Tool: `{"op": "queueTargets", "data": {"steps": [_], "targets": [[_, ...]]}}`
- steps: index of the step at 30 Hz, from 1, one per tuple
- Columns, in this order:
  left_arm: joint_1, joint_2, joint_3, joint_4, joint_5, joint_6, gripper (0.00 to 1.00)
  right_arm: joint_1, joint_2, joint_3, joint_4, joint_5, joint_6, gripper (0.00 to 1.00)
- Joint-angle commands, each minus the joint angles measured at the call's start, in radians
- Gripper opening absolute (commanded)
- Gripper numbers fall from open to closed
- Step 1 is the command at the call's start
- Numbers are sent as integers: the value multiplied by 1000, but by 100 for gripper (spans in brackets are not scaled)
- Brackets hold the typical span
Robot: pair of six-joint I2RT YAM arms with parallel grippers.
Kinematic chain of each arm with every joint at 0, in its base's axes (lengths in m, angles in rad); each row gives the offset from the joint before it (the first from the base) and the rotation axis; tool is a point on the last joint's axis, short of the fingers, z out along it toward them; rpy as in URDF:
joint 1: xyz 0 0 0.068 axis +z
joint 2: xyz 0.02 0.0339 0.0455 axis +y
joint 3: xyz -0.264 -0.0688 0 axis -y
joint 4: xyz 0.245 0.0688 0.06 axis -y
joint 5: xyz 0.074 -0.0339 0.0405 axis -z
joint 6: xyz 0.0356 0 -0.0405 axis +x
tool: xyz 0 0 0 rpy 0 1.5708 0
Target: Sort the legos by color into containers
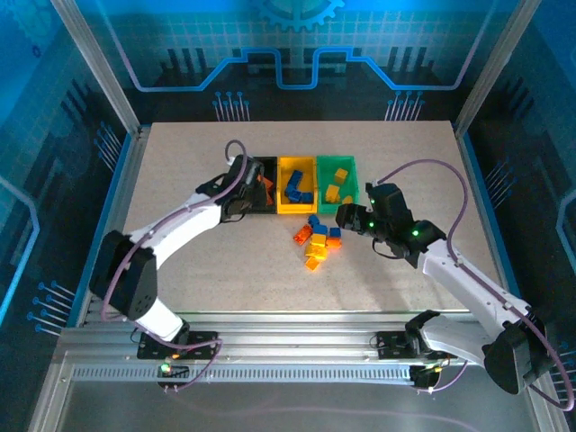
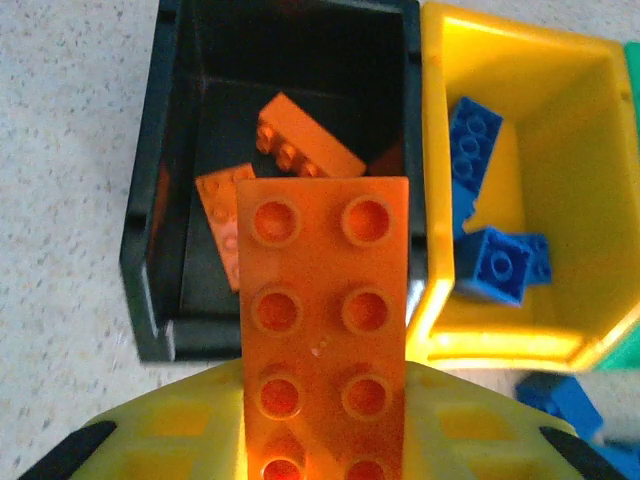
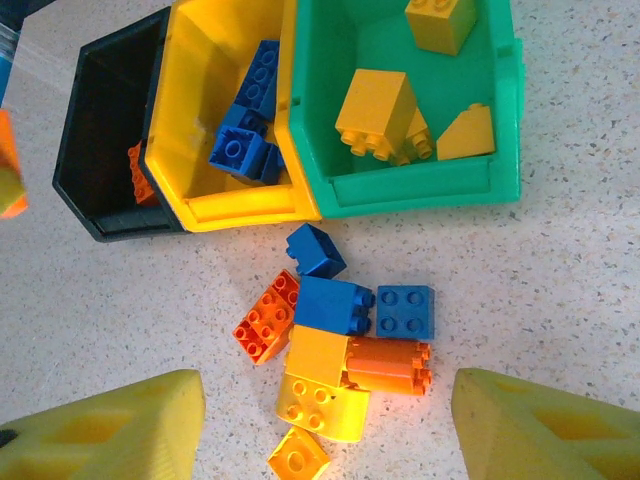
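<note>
A long flat orange brick [image 2: 325,330] is pinched in the left claw [image 2: 325,440], bumps facing the wrist camera. The claw is clamped tight on it. The brick hangs over the near wall of the black bin [image 2: 140,250], at the left end of the row. More orange bricks [image 2: 305,150] lie inside that bin; it is dark in there, maybe two or three.

The yellow bin [image 3: 190,110] touches the black one and has blue bricks [image 3: 245,150] in it. The green bin [image 3: 420,195] comes next and has yellow bricks [image 3: 375,115] in it.

Just in front of the bins, a heap of loose bricks [image 3: 340,350] lies on the table [image 1: 405,162]: orange, yellow and blue all mixed. The right claw [image 3: 330,430] hangs over this heap with its fingers wide apart, holding nothing.
</note>
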Motion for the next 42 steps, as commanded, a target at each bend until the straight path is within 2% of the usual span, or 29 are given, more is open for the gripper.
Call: {"op": "queueTargets", "data": {"steps": [1, 7, 10, 13, 15, 17, 19, 20, 26, 30, 32, 36, 38, 42], "targets": [[25, 97, 106, -6, -27, 25, 27, -18, -1, -4, -1, -6, 14, 68], [58, 268, 278, -63, -43, 30, 28, -20, -13, -3, -25, -8, 7, 68], [72, 324, 328, -94, -34, 24, 35, -21, -27, -6, -37, -5, 6, 68], [74, 341, 348, -102, -19, 26, 53, -24, -44, -7, -45, -3, 4, 68], [74, 330, 351, -101, -8, 23, 73, -26, -49, -2, -48, -5, 1, 69], [73, 300, 346, -96, 6, 16, 86, -29, -51, 3, -50, -6, 1, 69], [72, 254, 328, -85, 29, 9, 97, -30, -50, 6, -49, -8, 0, 69], [70, 224, 313, -72, 46, 6, 99, -31, -48, 7, -50, -8, -3, 69], [15, 22, 190, -12, 76, 7, 99, -37, -49, 0, -46, -11, -4, 70], [-48, -89, 48, 77, 188, 10, 99, -43, -47, -11, -47, -11, -6, 70], [-98, -118, -10, 101, 196, 23, 97, -45, -48, -20, -46, -12, -4, 70], [-208, -114, -91, 81, 176, 53, 86, -51, -58, -41, -43, -14, -1, 70], [-257, -100, -133, 80, 140, 63, 85, -52, -67, -52, -41, -14, 1, 70], [-316, -38, -196, 127, 146, 84, 83, -56, -79, -60, -39, -15, 3, 70]]}}
